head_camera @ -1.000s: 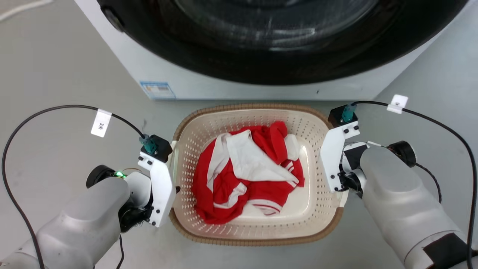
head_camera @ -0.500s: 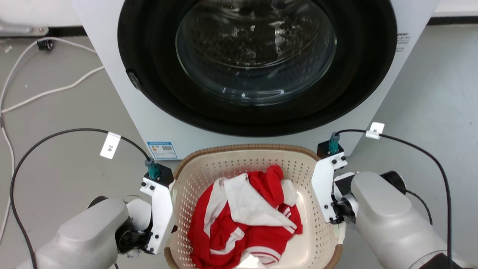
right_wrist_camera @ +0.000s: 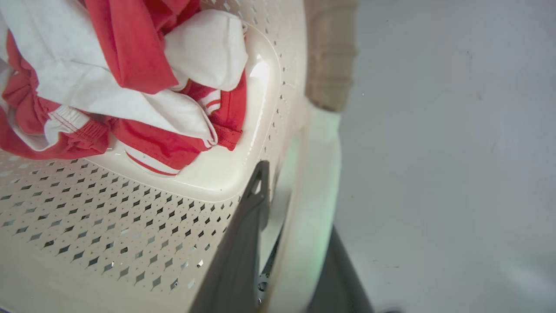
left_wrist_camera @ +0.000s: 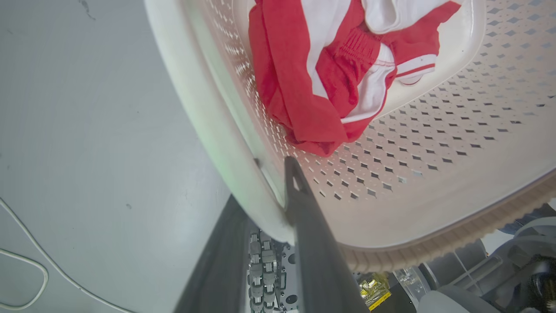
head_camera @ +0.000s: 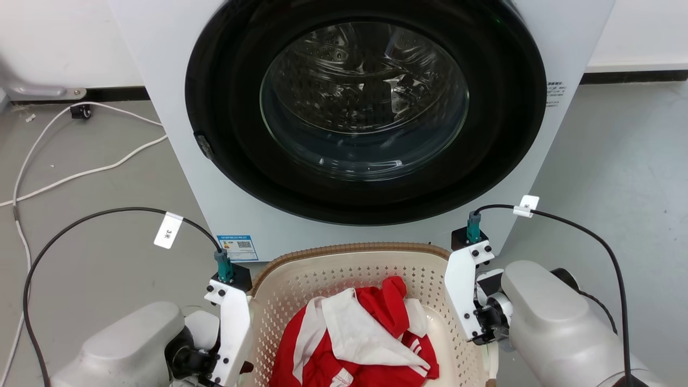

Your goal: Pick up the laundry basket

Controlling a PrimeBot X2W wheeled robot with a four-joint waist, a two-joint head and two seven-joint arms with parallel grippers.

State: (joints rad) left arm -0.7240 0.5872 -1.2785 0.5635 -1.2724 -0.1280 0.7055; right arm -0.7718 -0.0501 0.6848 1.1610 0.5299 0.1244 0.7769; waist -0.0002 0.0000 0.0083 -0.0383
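Observation:
The cream perforated laundry basket (head_camera: 349,250) with its brown woven-look rim sits low in the head view, between my two arms. Red and white clothes (head_camera: 365,333) lie inside it. In the left wrist view my left gripper (left_wrist_camera: 265,187) is shut on the basket's white side handle (left_wrist_camera: 208,108), one finger inside the wall and one outside. My right gripper (right_wrist_camera: 295,200) clamps the opposite white handle (right_wrist_camera: 317,182) the same way. In the head view the white wrist plates (head_camera: 236,322) (head_camera: 462,290) hide the fingers.
A white front-loading washing machine (head_camera: 177,134) with a dark round door stands right behind the basket. White cables (head_camera: 80,172) trail over the grey floor at the left. Grey floor (head_camera: 618,161) lies to the right of the machine.
The head camera has tilted up, so more of the washing machine shows and the basket sits lower in the picture. The basket's far rim now overlaps the machine's base. Both grippers hold the handles throughout.

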